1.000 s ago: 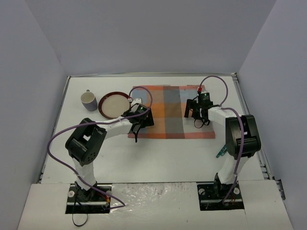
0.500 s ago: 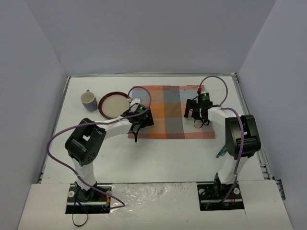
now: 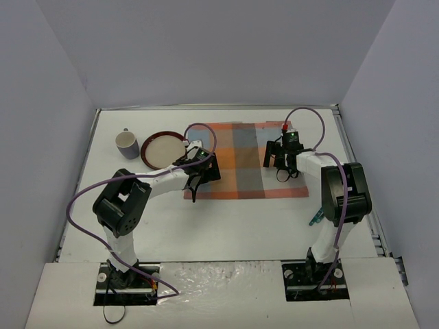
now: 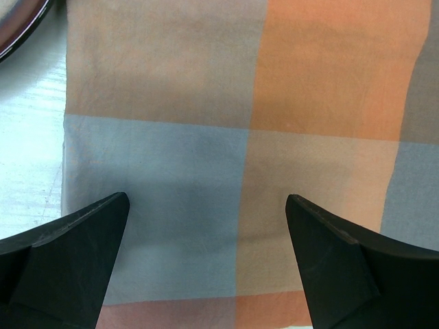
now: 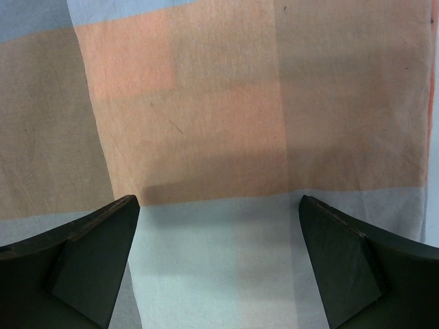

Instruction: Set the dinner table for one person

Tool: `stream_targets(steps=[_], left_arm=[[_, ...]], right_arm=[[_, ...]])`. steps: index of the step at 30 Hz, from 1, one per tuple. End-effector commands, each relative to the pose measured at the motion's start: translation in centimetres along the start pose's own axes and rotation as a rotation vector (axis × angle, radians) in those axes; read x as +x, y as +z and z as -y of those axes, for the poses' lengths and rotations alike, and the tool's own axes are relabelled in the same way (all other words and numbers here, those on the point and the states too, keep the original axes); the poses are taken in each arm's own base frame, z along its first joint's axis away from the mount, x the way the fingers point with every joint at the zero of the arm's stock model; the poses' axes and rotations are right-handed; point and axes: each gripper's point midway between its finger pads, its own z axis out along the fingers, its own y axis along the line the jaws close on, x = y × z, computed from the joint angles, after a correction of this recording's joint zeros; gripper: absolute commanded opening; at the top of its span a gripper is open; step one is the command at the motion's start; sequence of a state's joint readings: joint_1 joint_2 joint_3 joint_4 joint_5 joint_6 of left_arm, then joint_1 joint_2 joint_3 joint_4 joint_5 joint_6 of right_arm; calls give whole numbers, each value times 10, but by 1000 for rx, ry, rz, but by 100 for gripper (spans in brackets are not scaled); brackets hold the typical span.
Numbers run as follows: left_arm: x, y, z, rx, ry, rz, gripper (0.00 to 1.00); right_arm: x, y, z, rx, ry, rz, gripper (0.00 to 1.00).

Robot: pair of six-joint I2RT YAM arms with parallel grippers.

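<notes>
Well, my left gripper [image 4: 206, 226] and right gripper [image 5: 218, 229] gape empty over the mat [image 3: 240, 152]; the plate [image 3: 164, 149] sits just left of the left one.

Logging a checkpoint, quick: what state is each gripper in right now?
Left gripper: jaws open, holding nothing, over the plaid mat.
Right gripper: jaws open, holding nothing, over the same mat.
</notes>
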State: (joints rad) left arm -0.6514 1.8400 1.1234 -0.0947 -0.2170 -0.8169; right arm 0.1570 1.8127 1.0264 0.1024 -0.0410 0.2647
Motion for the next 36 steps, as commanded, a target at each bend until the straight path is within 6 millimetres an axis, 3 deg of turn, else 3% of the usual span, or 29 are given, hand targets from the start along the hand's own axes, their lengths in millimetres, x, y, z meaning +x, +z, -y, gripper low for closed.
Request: stream_targets(steps=[1, 5, 8, 14, 18, 20, 23, 25, 31, 36], left_arm=[[6, -7, 2, 8, -1, -65, 97], [-17, -24, 16, 46, 9, -31, 97], [-46, -45, 30, 85, 11, 17, 97], [-117, -108, 42, 183, -40, 163, 97], [-148, -140, 11, 190, -145, 244, 97], [-146, -149, -1, 202, -171, 260, 97], [-139, -151, -55, 200, -292, 305, 97], [-132, -148, -78, 208, -361, 315, 97], [-126, -143, -118, 271, -515, 387, 97], [-120, -115, -154, 192, -631, 413, 94]], right_arm=[[-24, -9, 0, 6, -3, 63, 100], [-54, -37, -10, -35, 3, 151, 100], [-79, -65, -19, -73, 4, 229, 100], [-122, -140, -34, -149, 28, 404, 100], [-139, -195, -38, -195, 44, 523, 100], [-144, -219, -39, -220, 58, 575, 100], [-137, -267, -55, -373, 80, 679, 100], [-128, -280, -62, -441, 96, 696, 100], [-97, -293, -77, -588, 98, 672, 100], [-66, -278, -86, -674, 95, 612, 100]])
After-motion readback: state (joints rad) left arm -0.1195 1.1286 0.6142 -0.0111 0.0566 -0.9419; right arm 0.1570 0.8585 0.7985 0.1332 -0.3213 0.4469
